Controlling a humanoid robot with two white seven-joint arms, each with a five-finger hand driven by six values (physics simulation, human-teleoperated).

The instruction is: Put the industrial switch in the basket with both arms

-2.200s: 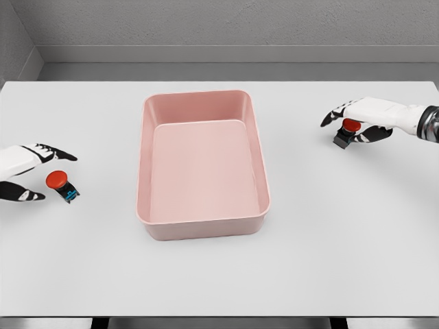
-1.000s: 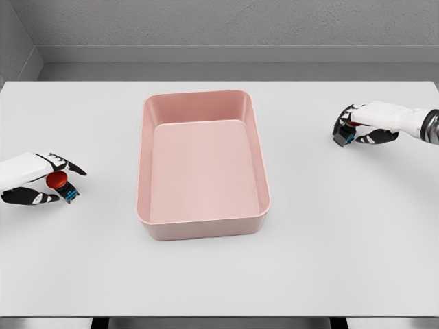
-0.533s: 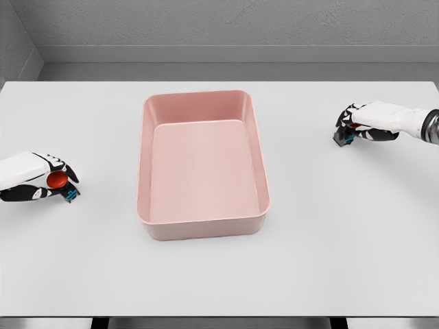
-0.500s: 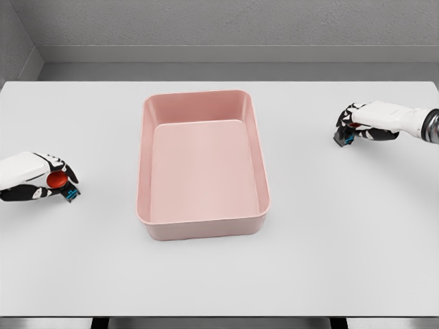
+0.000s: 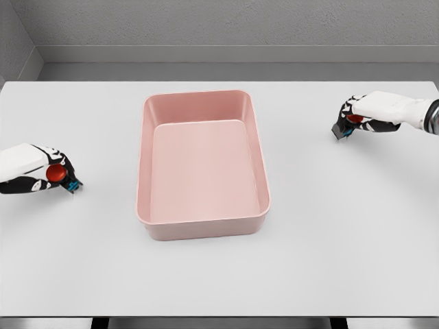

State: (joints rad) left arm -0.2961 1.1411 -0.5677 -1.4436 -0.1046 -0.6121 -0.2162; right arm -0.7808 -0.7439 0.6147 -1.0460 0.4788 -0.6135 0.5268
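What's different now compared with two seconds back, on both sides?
Both hands closed in. The left hand, open beside the left switch before, now wraps it. The right hand, which hovered over the right switch, now grips it and has shifted slightly up the picture. The pink basket stayed put, nothing in it.
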